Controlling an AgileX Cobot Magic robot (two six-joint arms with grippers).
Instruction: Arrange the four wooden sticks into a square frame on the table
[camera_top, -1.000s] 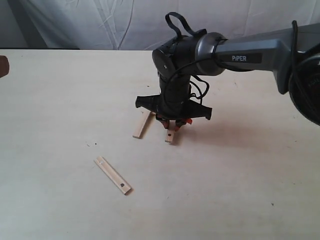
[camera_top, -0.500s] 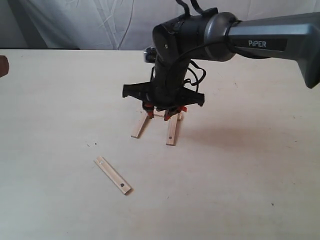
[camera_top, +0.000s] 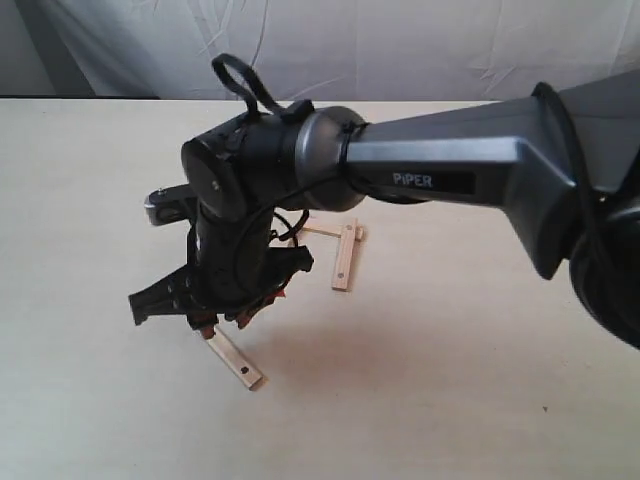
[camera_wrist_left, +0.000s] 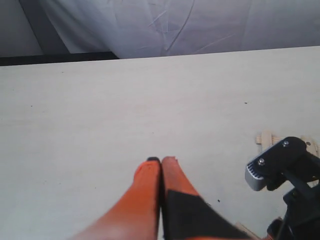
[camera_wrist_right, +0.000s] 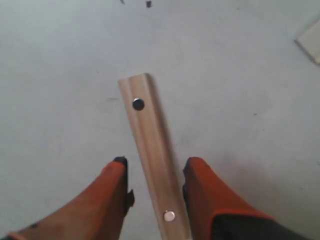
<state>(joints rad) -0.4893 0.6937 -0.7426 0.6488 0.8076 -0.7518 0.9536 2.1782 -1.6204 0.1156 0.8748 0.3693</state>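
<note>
- hovering low over the table (camera_top: 470, 390), the right gripper (camera_wrist_right: 154, 172) has its orange fingers spread, one on each side of a loose stick (camera_wrist_right: 148, 145); neither clearly presses on it.
- this loose stick lies flat near the front of the exterior view, with a dark hole near one end.
- a second stick (camera_top: 344, 258) lies further back, well apart, and a thin third stick (camera_top: 322, 232) meets its far end at a corner.
- the left gripper (camera_wrist_left: 161, 165) is pressed together, pinching nothing, above bare table.
</note>
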